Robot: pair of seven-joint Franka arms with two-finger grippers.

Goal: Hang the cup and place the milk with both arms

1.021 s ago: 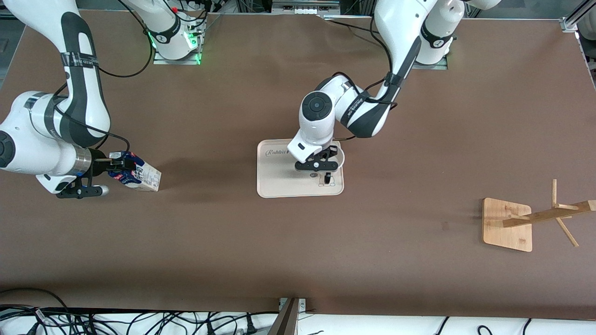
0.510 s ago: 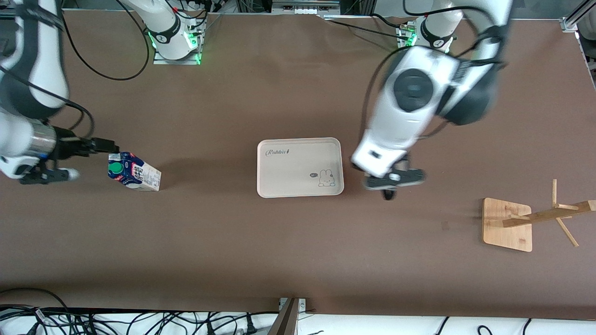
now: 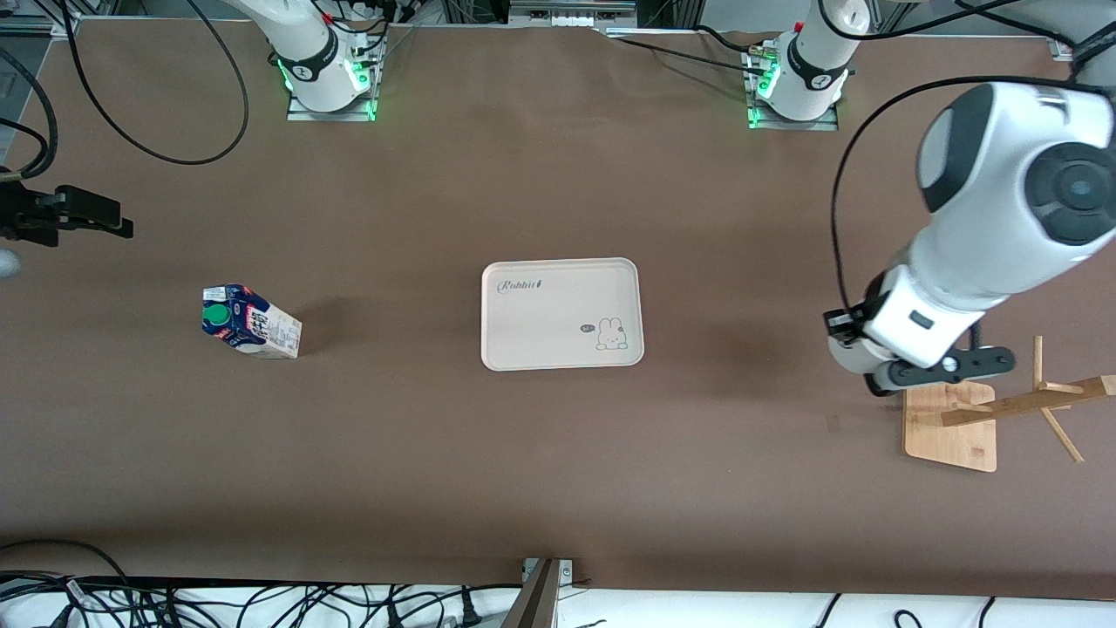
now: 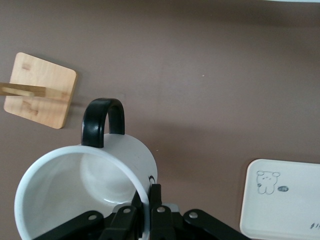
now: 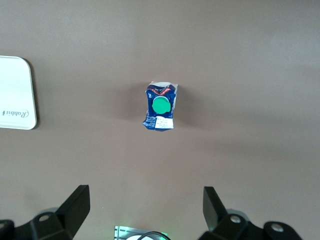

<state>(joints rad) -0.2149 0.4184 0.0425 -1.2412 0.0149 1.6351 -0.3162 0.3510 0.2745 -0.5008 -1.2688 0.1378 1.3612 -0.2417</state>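
Note:
The milk (image 3: pixel 251 321) stands on the table toward the right arm's end, its green cap (image 5: pixel 161 106) facing up. My right gripper (image 3: pixel 96 220) hangs high over that end, open and apart from the milk, fingers (image 5: pixel 75 205) spread wide with nothing between them. My left gripper (image 3: pixel 937 371) is between the tray and the wooden rack's base (image 3: pixel 950 427). It is shut on the rim of the white cup (image 4: pixel 85 185), whose black handle (image 4: pixel 102 120) points toward the rack (image 4: pixel 42 90). In the front view the arm hides part of the cup.
A cream tray (image 3: pixel 562 288) with a rabbit drawing lies at mid-table with nothing on it. The rack's slanted post and pegs (image 3: pixel 1037 401) lean toward the left arm's end. Cables run along the table edge nearest the front camera.
The right gripper opened, let go of the milk and rose away toward the table's end. The left arm lifted the cup off the tray and carried it toward the rack.

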